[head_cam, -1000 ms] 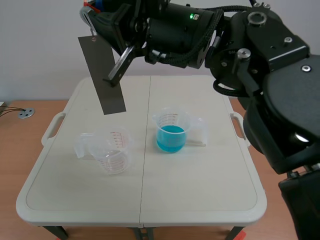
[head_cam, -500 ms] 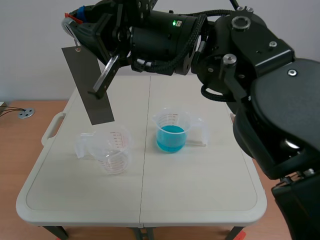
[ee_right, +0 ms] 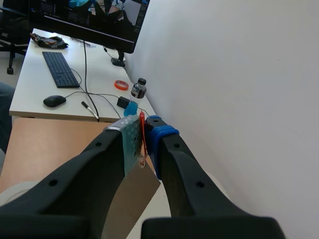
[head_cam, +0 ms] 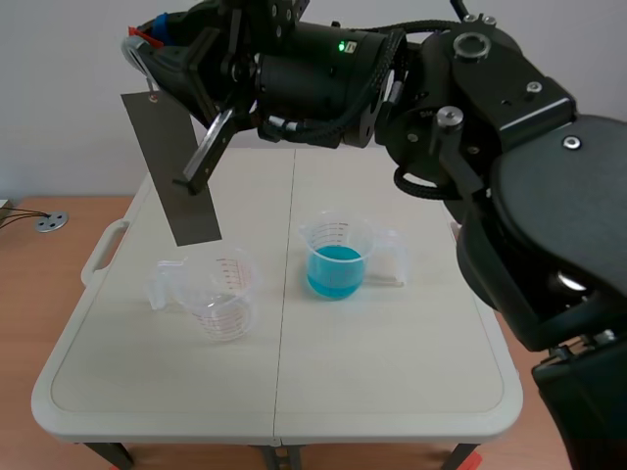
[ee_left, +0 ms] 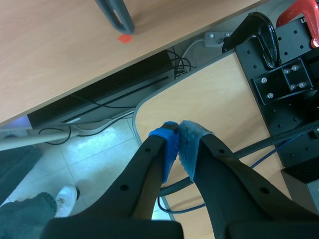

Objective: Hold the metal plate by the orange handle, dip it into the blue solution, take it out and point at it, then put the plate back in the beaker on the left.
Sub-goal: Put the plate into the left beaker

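Observation:
My right arm reaches in from the right, across the top of the scene view. My right gripper (head_cam: 157, 49) is shut on the orange handle (head_cam: 147, 31) of the grey metal plate (head_cam: 171, 166). The plate hangs tilted, with its lower edge just above the empty clear beaker (head_cam: 220, 294) on the left. The beaker of blue solution (head_cam: 336, 259) stands to the right of it. In the right wrist view the orange handle (ee_right: 142, 130) sits pinched in my right gripper (ee_right: 143, 137), and the plate (ee_right: 127, 199) hangs below. My left gripper (ee_left: 178, 144) is shut on nothing, off the table above the floor.
Both beakers stand on a white folding table (head_cam: 392, 372) with side handles. A white wall lies close behind the right gripper. The right wrist view shows a desk (ee_right: 35, 99) with a keyboard and mouse. The left wrist view shows cables and a person's shoe (ee_left: 65, 199).
My right arm carried the plate to the left and slightly down, bringing it over the empty beaker. It is still moving slowly.

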`<state>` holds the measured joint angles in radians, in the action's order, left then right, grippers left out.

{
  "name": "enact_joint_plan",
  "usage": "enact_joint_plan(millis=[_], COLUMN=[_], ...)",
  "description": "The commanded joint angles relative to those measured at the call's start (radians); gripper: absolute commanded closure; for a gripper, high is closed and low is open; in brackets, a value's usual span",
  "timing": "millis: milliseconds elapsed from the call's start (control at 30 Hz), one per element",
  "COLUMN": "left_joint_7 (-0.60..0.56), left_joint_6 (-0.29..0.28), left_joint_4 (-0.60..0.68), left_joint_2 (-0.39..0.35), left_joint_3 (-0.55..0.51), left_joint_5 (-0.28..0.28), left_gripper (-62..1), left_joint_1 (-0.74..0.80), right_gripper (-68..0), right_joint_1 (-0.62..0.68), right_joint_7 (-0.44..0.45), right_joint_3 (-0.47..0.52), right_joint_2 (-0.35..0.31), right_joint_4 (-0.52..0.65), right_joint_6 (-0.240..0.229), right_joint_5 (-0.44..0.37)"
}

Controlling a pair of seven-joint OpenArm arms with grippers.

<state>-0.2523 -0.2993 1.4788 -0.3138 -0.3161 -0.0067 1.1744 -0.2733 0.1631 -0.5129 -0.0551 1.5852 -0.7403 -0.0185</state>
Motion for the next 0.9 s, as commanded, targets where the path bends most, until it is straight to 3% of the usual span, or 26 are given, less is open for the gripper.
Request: enact_joint_plan(millis=[0,867], left_joint_7=[-0.01,-0.01], left_joint_6=[-0.002,-0.002], left_joint_4=[0.008,0.008], left_joint_2=[-0.003,-0.003], left_joint_3=[-0.003,-0.003], left_joint_5=[-0.003,-0.003], left_gripper=[-1.5,-1.5], left_joint_1=[0.003,0.003], right_gripper=[-1.3,-1.3], right_joint_1=[-0.02,-0.02], right_joint_7=[0.019,0.116], right_joint_3=[-0.001,-0.004], right_joint_2=[0.014,0.014], right_joint_4=[-0.011,-0.248], right_joint_6=[-0.005,-0.005], right_joint_5=[-0.018,-0.018])
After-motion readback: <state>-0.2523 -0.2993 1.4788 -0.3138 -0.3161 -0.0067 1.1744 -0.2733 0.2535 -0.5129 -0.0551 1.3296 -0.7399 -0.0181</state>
